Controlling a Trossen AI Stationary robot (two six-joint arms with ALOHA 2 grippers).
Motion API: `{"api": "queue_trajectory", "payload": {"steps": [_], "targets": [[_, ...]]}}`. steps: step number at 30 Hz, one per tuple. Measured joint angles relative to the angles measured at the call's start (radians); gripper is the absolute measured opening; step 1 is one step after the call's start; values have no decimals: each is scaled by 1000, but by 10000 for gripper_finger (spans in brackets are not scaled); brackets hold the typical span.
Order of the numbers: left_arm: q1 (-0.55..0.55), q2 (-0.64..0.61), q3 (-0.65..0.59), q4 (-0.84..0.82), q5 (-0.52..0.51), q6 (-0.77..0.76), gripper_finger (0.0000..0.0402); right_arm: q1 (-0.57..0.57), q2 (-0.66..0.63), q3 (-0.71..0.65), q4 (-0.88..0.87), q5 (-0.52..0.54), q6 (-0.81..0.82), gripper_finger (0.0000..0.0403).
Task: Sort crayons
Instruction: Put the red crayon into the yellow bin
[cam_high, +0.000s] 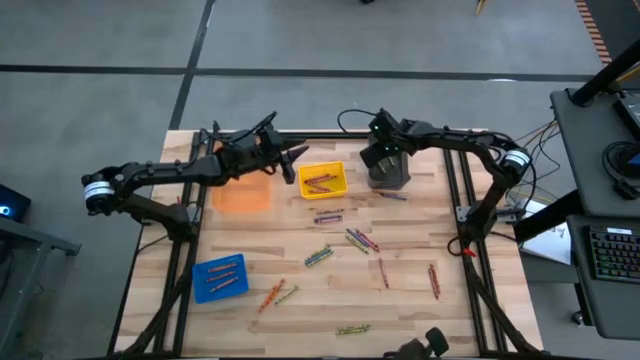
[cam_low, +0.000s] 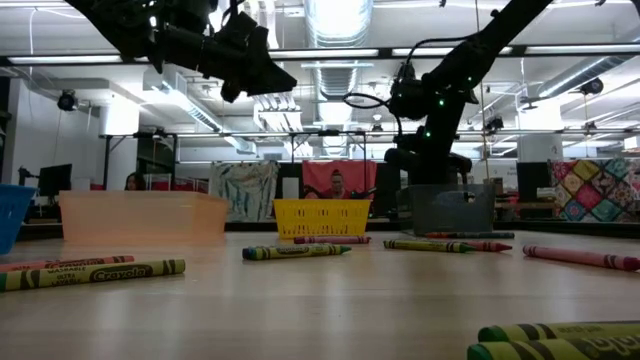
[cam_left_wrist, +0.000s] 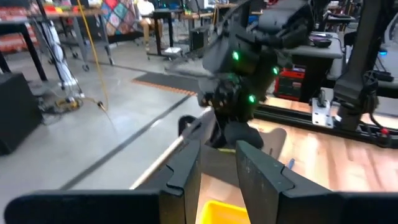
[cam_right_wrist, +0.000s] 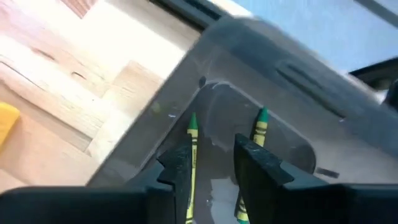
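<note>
Step in hand: the right gripper (cam_high: 385, 165) hangs over the grey bin (cam_high: 392, 176) at the far side of the table (cam_high: 400, 300); I judge it is at the drop of a green crayon.
Right claw: in the right wrist view the fingers (cam_right_wrist: 180, 165) stand a little apart and nothing is clamped between them. Two green crayons (cam_right_wrist: 191, 155) lie inside the grey bin just below the tips, so the claw looks open and empty.
Left claw: the left gripper (cam_high: 290, 165) hovers high, between the orange bin (cam_high: 243, 193) and the yellow bin (cam_high: 324, 180). The left wrist view shows its fingers (cam_left_wrist: 186, 165) with a narrow gap and nothing held.
Crayons sorted: some lie in the yellow bin, some orange-red ones in the blue bin (cam_high: 219, 277) near the front left.
Crayons left: many loose crayons (cam_high: 320, 256) are still spread on the wood in the middle and toward the front, well apart from each other; one crayon lies just beside the grey bin.
Next move: I judge the right arm must lift clear of the grey bin and go to a loose crayon, with the jaws across the thin stick.
Care: the sticks are round and may roll.
</note>
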Motion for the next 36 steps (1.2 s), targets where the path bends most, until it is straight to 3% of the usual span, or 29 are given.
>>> {"api": "queue_trajectory", "payload": {"steps": [11, 25, 36], "targets": [[-114, 0, 0, -146, 0, -74, 84, 39, -168, 19, -19, -8, -76, 98], [-239, 0, 0, -312, 0, -226, 84, 216, -382, 13, -110, -88, -125, 77], [-357, 0, 0, -421, 0, -405, 84, 359, -452, 19, -374, -91, -11, 71]]}}
